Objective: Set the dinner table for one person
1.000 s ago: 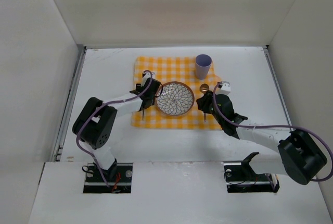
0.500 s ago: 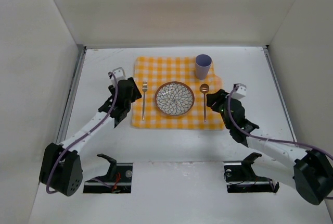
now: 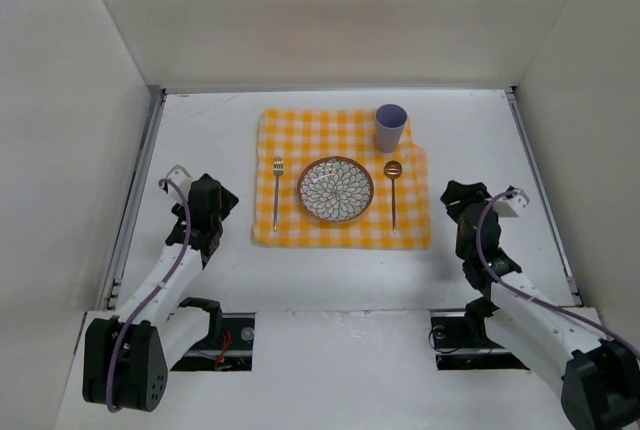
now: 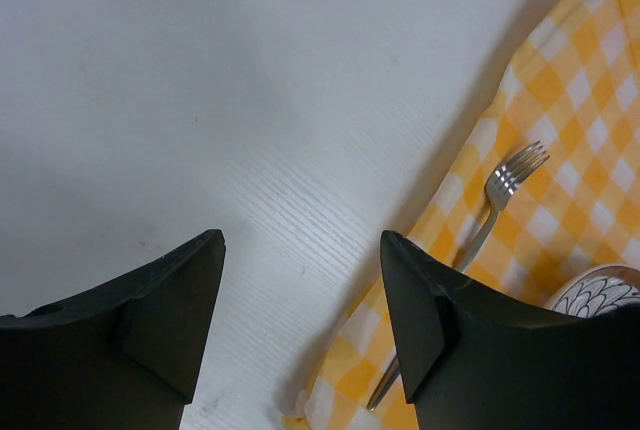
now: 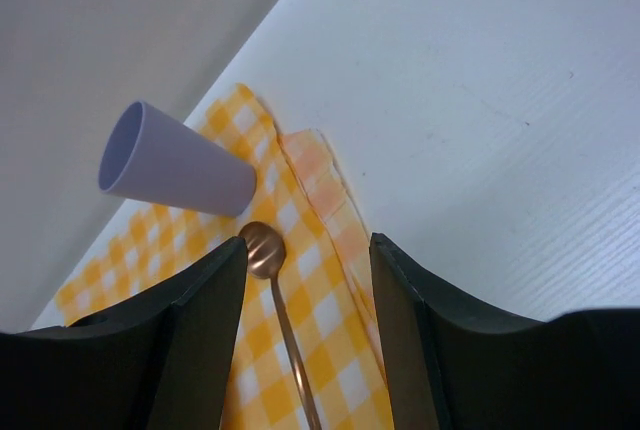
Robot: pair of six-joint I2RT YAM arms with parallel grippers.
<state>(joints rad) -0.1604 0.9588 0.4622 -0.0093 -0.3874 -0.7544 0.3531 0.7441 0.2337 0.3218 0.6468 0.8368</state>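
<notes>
On the white dinner table (image 3: 480, 140) lies a yellow-and-white checked cloth (image 3: 340, 128). On it stand a patterned plate (image 3: 336, 189), a silver fork (image 3: 277, 191) to its left, a copper spoon (image 3: 393, 193) to its right and a lilac cup (image 3: 390, 128) at the back right. My left gripper (image 3: 212, 206) is open and empty over bare table left of the cloth; the fork (image 4: 478, 240) and cloth (image 4: 560, 130) show in its wrist view. My right gripper (image 3: 462, 208) is open and empty right of the cloth; its wrist view shows the spoon (image 5: 272, 280) and cup (image 5: 175, 163).
White walls enclose the table on the left, back and right. A metal rail (image 3: 135, 200) runs along the left edge. The arm bases sit at the near edge.
Both arms have pulled back from the cloth toward the near corners. The fork and spoon now lie free beside the plate. Both grippers are empty.
</notes>
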